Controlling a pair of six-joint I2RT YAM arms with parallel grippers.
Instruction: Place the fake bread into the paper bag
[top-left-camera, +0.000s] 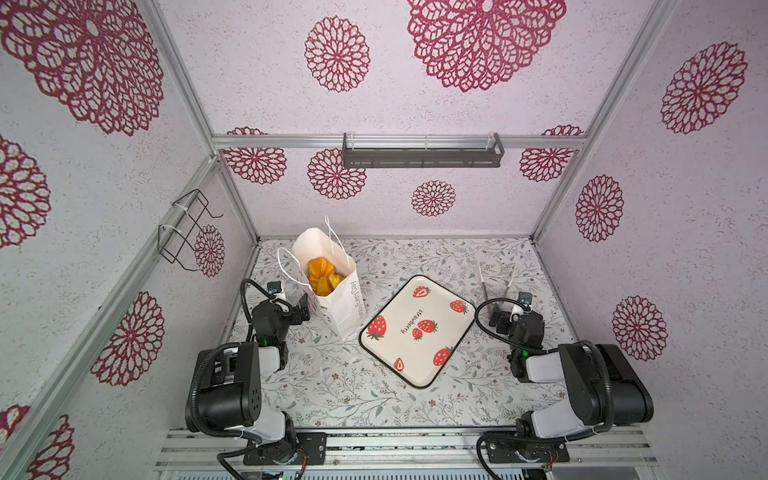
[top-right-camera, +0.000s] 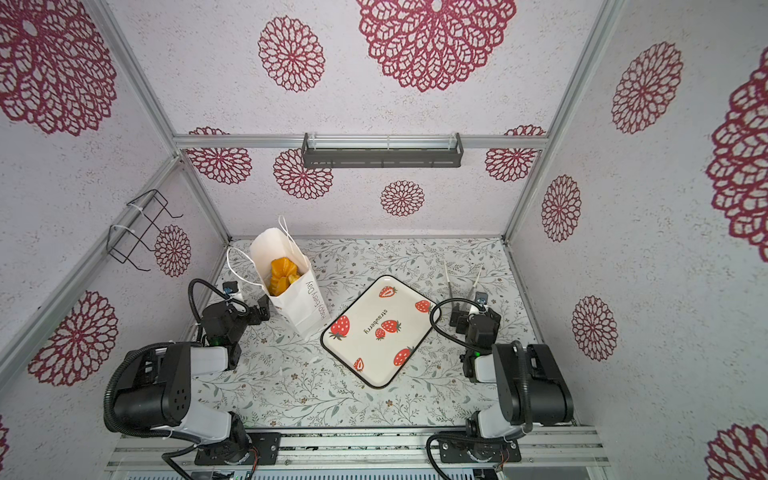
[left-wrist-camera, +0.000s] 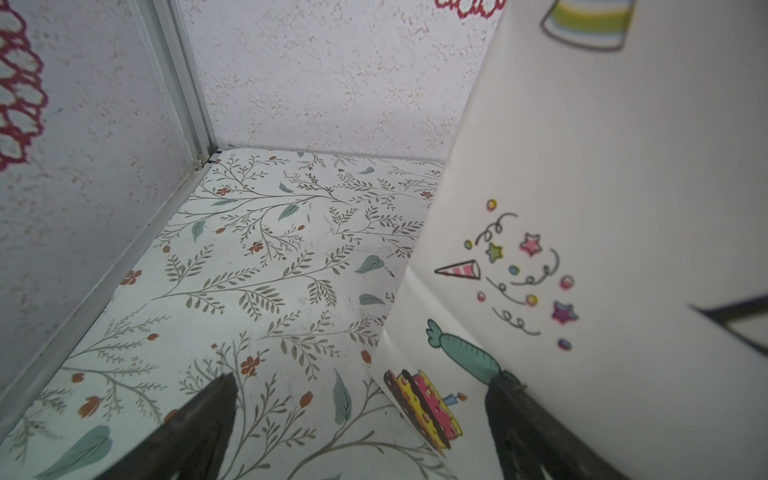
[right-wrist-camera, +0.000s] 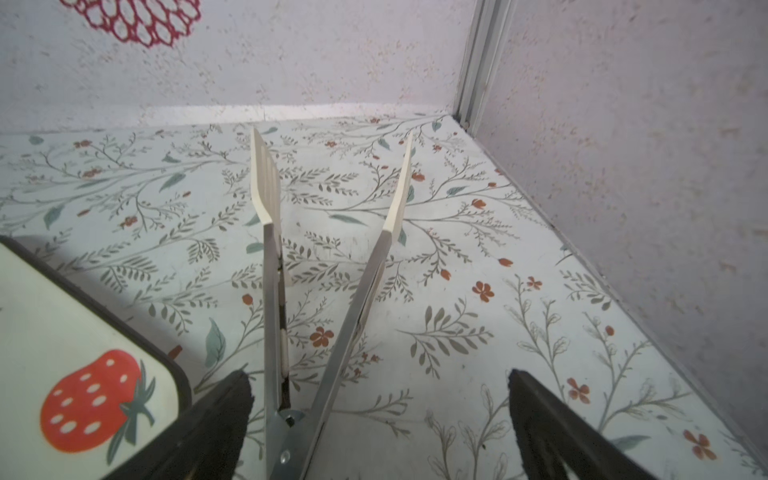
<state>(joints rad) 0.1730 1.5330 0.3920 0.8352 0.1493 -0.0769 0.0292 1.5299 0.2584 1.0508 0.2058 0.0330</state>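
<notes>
A tall white paper bag (top-left-camera: 345, 307) (top-right-camera: 305, 309) with thin cord handles, grey lettering down one side and small colourful party prints stands upright on the floral-patterned counter (top-left-camera: 374, 399), just beside the far-left edge of a cream rectangular tray (top-left-camera: 442, 338) (top-right-camera: 413, 330) with a dark rim and red strawberry prints. The bag's mouth is open. The glossy golden-yellow fake bread (top-left-camera: 322, 274) (top-right-camera: 282, 272) sits piled inside it, below the bag's rim. How many pieces there are cannot be told. The tray has no bread on it.

The left gripper (top-left-camera: 301, 311) (left-wrist-camera: 359, 390) is low on the side of the bag away from the tray, with its jaws spread wide and holding nothing. In the left wrist view one black finger (left-wrist-camera: 511, 399) lies against or just beside the bag's printed wall (left-wrist-camera: 602, 208), near a cake drawing. The other finger is over bare counter.

Beyond the tray's right corner, a pair of steel tongs (top-left-camera: 485, 289) (top-right-camera: 452, 289) (right-wrist-camera: 271, 270) with cream slotted tips lies on the counter. Its arms are splayed in a V that points away from the tray, towards the back wall. The right gripper (top-left-camera: 498, 320) (right-wrist-camera: 378, 380) sits at the hinge end of the tongs, with its jaws wide apart. The hinge lies between the fingers and is not clamped. A corner of the tray (right-wrist-camera: 62, 316) shows in the right wrist view, near the gripper.
</notes>
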